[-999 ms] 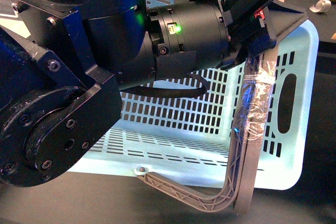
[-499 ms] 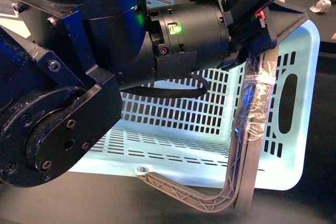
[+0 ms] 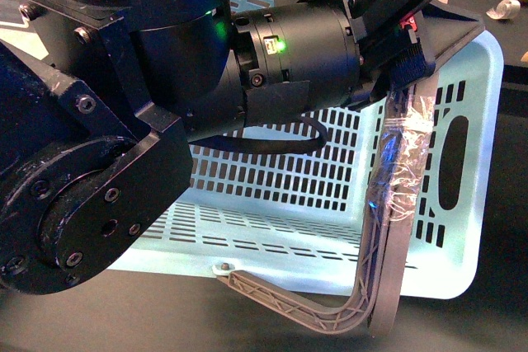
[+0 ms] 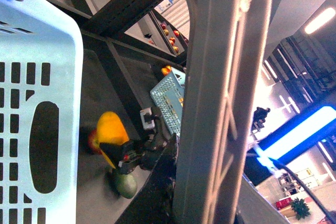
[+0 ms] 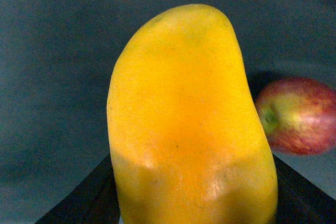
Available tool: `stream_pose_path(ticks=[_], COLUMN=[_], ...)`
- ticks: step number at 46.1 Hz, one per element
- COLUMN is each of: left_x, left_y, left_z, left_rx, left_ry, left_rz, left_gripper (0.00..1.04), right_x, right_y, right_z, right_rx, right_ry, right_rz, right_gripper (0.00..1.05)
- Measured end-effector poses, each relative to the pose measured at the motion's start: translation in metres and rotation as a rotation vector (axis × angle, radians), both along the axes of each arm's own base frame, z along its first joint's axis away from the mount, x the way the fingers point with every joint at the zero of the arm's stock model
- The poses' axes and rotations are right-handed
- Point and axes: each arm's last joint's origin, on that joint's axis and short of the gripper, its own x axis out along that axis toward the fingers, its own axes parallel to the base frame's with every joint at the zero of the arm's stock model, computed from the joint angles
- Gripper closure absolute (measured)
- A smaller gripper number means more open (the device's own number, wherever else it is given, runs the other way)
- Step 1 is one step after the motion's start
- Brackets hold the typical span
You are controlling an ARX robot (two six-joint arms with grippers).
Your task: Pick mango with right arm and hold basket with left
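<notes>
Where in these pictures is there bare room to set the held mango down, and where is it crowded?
The slotted floor of the basket is bare, bordered by the left arm and the taped handle. The dark surface beside the mango, on the side away from the apple, is bare too. Crowded: near the mango, where apple and a green fruit lie close.

We see a dark tabletop [image 5: 47, 66] carrying a red apple [image 5: 299, 116]; in the left wrist view, a green fruit [image 4: 125, 184] also lies on it.
</notes>
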Motion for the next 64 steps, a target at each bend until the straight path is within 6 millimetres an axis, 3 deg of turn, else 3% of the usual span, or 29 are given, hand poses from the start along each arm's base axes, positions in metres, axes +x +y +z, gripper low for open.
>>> stream_pose_path(ticks=[8,17,27,33,44,52,58,64], left_x=[0.0,0.0,0.0,0.0,0.0,0.0,0.0,-0.001], left_y=[0.0,0.0,0.0,0.0,0.0,0.0,0.0,0.0], left_z=[0.0,0.0,0.0,0.0,0.0,0.0,0.0,-0.002], left_rx=[0.0,0.0,0.0,0.0,0.0,0.0,0.0,0.006], left_ry=[0.0,0.0,0.0,0.0,0.0,0.0,-0.001,0.013], left_rz=[0.0,0.0,0.0,0.0,0.0,0.0,0.001,-0.006], left_gripper=[0.95,0.95,0.95,0.95,0.95,0.95,0.95,0.95], right_x=[0.0,-0.004,-0.009,-0.009,0.002,0.004,0.004,-0.005], right_y=[0.029,0.053,0.087,0.114,0.151,0.156,0.157,0.151], right_z=[0.062,0.105,0.138,0.14,0.116,0.109,0.12,0.141], right_rx=[0.089,0.148,0.178,0.191,0.183,0.192,0.196,0.197], right_ry=[-0.127,-0.22,-0.295,-0.291,-0.221,-0.209,-0.251,-0.316], right_rz=[0.111,0.219,0.357,0.46,0.517,0.51,0.51,0.508], right_gripper=[0.43,0.43,0.43,0.43,0.44,0.28,0.06,0.08])
